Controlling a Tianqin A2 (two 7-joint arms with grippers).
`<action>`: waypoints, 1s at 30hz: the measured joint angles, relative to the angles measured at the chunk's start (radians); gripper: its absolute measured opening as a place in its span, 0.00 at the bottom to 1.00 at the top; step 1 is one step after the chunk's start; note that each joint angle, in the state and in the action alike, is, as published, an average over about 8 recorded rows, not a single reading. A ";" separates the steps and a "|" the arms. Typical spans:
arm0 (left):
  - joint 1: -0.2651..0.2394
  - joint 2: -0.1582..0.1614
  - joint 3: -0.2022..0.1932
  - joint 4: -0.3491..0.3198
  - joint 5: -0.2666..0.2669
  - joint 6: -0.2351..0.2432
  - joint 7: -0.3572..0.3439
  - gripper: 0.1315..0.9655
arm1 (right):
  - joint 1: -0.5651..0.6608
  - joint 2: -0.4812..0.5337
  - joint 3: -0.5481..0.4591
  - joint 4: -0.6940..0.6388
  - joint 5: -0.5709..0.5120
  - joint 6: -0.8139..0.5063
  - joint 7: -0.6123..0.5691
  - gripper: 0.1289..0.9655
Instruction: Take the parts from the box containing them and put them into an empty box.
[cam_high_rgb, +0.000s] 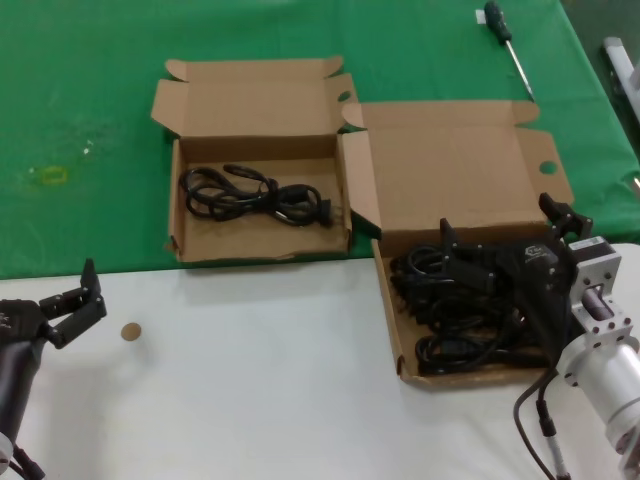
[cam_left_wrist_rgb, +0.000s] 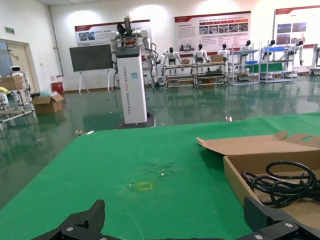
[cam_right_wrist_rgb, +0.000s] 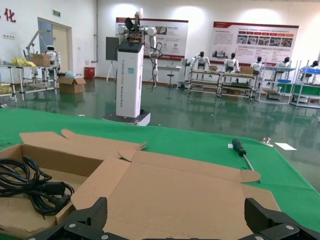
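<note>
Right gripper (cam_high_rgb: 505, 240) spread wide over power cords (cam_high_rgb: 450, 310) in wider box (cam_high_rgb: 385, 300), left gripper (cam_high_rgb: 75, 300) parked open beside narrower box (cam_high_rgb: 175, 250).

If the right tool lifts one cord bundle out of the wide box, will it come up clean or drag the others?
The right tool hangs open over the wide box. Its cords lie in overlapping loops, so a lifted bundle will likely sag and may snag a neighbour. They look thin and probably light; the plug ends may dangle. The left tool waits open.
</note>
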 joint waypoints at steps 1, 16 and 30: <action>0.000 0.000 0.000 0.000 0.000 0.000 0.000 1.00 | 0.000 0.000 0.000 0.000 0.000 0.000 0.000 1.00; 0.000 0.000 0.000 0.000 0.000 0.000 0.000 1.00 | 0.000 0.000 0.000 0.000 0.000 0.000 0.000 1.00; 0.000 0.000 0.000 0.000 0.000 0.000 0.000 1.00 | 0.000 0.000 0.000 0.000 0.000 0.000 0.000 1.00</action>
